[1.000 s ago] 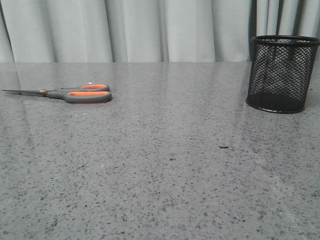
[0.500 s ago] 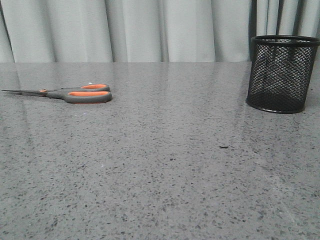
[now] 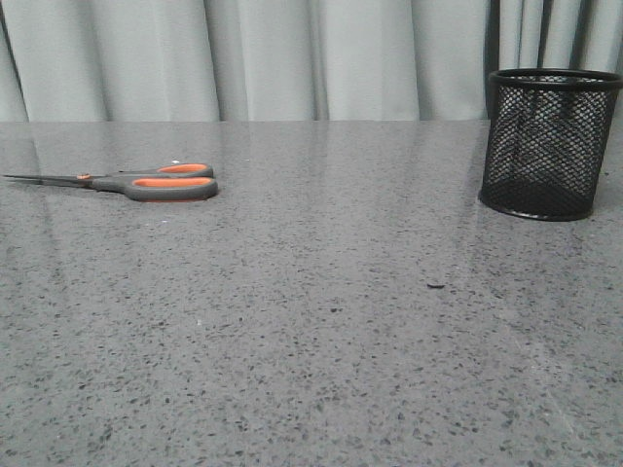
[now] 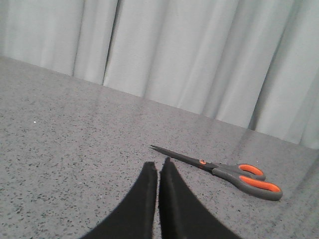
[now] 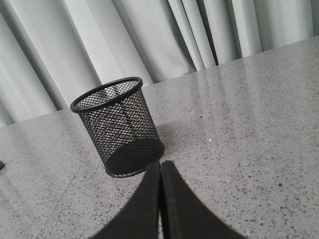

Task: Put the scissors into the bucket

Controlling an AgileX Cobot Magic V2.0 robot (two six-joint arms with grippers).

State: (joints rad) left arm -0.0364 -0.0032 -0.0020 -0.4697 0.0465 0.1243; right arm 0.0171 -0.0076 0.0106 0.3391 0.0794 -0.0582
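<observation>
Scissors [image 3: 127, 182] whole; bucket [image 3: 551, 144] edge-cropped

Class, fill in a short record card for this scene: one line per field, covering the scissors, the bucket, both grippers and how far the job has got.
scissors: lying flat on the table's left side, blades closed, tips pointing left
bucket: upright on the right, appears empty
left gripper: shut, holding nothing, apart from the scissors
right gripper: shut, holding nothing, near the bucket
table: grey speckled stone
backdrop: pale curtain
progress: scissors not yet picked up
</observation>
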